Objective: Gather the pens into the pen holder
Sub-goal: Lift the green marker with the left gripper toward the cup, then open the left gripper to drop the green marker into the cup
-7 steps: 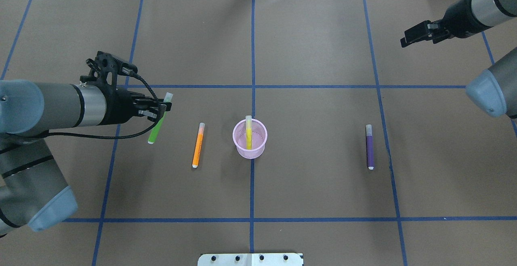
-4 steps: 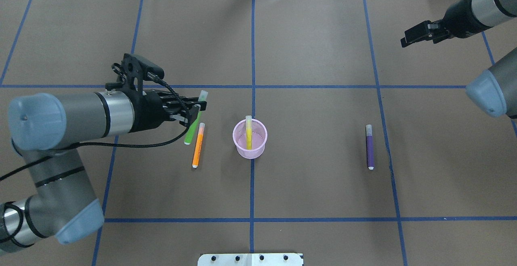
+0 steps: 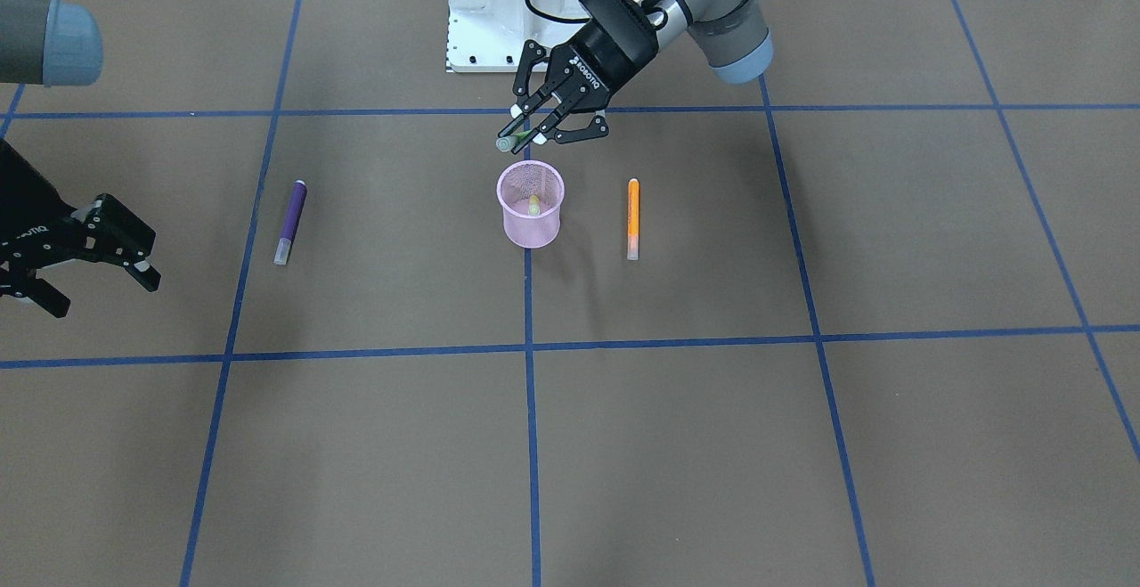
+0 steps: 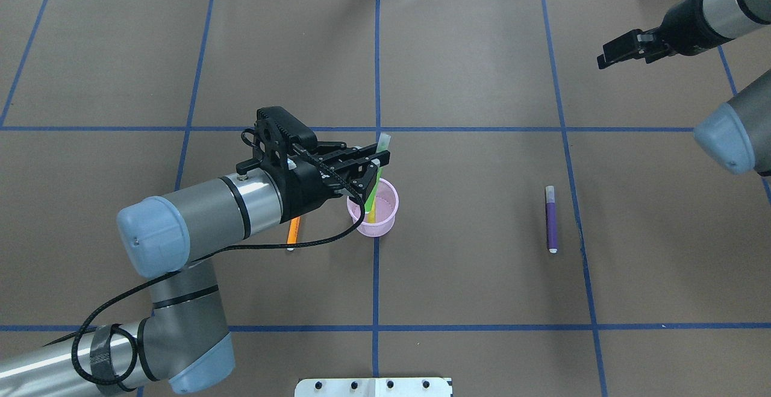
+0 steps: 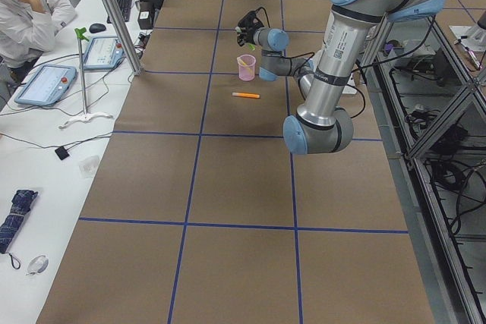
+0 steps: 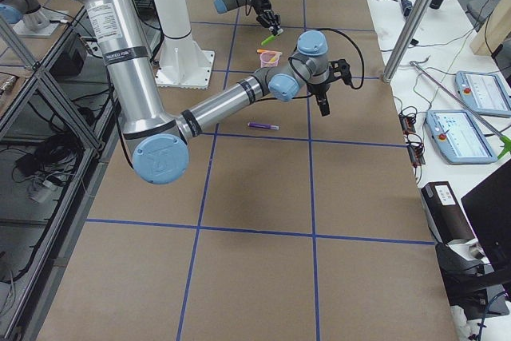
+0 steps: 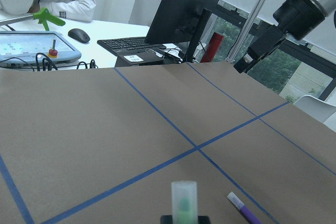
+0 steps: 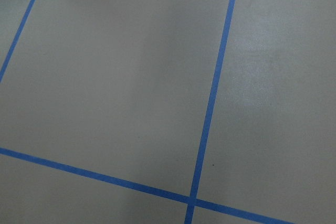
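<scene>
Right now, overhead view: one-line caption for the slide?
Left claw holds green pen above pink pen holder containing yellow pen; orange pen and purple pen lie on table.

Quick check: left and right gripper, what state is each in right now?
Left gripper: jaws closed on the green pen.
Right gripper: jaws open, holding nothing.

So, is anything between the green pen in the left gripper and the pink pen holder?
Nothing visible. The left gripper holds the green pen above the pen holder, whose mouth is open; only the yellow pen stands inside.
</scene>
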